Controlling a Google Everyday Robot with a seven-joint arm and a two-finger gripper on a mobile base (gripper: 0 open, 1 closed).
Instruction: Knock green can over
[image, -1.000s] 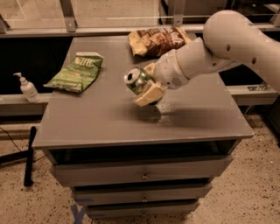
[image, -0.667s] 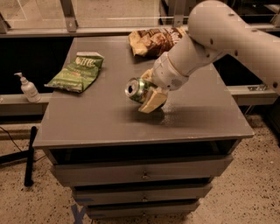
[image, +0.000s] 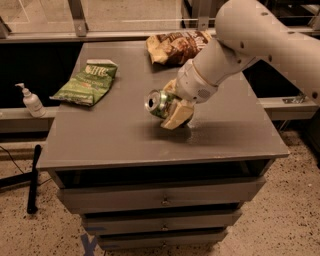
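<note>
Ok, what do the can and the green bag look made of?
The can, tilted in the gripper over the table: likely aluminium, with a shiny silver top and glossy green side. The green bag: probably thin plastic film, crinkled with a soft sheen.

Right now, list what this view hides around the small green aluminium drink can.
Camera view:
- small green aluminium drink can: lower end hidden by the gripper holding it at the grey table's middle; contact unclear.
- brown crinkled snack bag: right part, behind the white arm.
- white arm: cut off by right edge.
</note>
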